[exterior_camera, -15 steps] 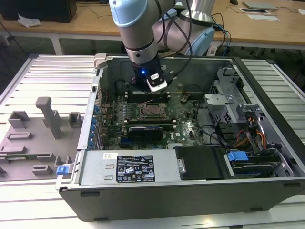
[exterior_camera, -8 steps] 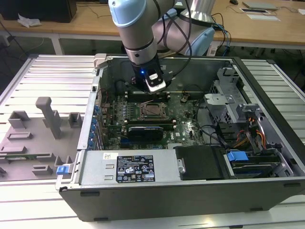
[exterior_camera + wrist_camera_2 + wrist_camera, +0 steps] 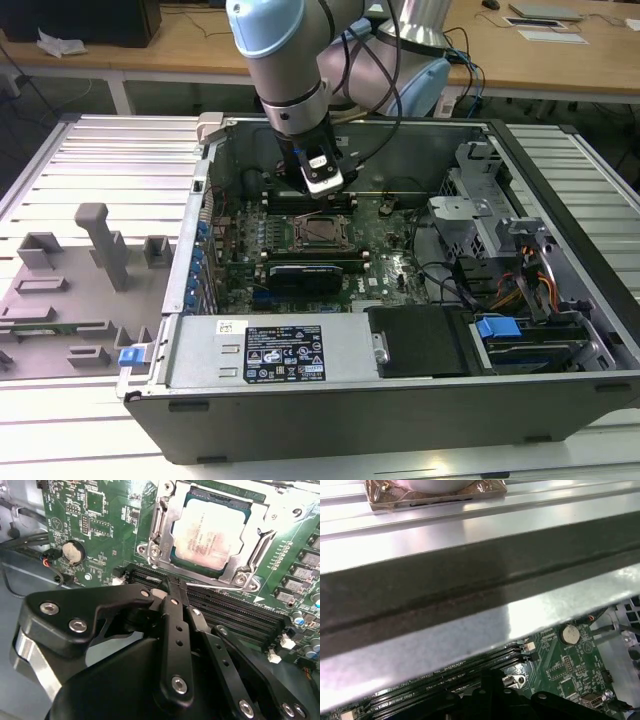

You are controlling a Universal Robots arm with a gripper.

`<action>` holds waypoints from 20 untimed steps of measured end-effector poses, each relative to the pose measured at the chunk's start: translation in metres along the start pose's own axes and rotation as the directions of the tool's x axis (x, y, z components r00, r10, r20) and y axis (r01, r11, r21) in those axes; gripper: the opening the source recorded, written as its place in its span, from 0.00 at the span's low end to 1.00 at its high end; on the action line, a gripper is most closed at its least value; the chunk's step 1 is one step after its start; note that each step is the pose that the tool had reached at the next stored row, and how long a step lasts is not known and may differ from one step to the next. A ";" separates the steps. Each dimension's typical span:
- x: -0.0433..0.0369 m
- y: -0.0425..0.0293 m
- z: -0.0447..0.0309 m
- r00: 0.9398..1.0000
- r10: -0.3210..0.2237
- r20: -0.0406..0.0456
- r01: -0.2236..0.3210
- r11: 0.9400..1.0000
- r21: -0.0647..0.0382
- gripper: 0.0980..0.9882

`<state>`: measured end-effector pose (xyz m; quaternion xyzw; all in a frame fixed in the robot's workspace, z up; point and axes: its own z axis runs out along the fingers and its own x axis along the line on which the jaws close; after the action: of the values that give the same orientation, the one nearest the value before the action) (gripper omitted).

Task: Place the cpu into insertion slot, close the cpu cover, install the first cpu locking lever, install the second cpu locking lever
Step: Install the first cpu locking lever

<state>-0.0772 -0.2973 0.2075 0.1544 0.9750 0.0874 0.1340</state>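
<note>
- CPU seated in insertion slot on green motherboard; CPU cover lies shut around it.
- Thin locking lever runs along the socket edge nearest the gripper; latched or not, cannot tell.
- Gripper just above memory slots, jaws together, holding nothing visible.

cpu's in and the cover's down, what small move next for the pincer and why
Probably ease the pincer toward the thin wire lever along the near edge of the cpu cover. The cpu already sits under the closed cover, and the pincer's tips appear shut right beside that lever.
</note>
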 end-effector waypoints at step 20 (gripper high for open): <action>0.0063 0.0019 0.0115 0.999 0.040 0.009 -0.040 0.999 0.009 0.01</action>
<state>-0.0791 -0.2920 0.1956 0.1746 0.9716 0.0847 0.1357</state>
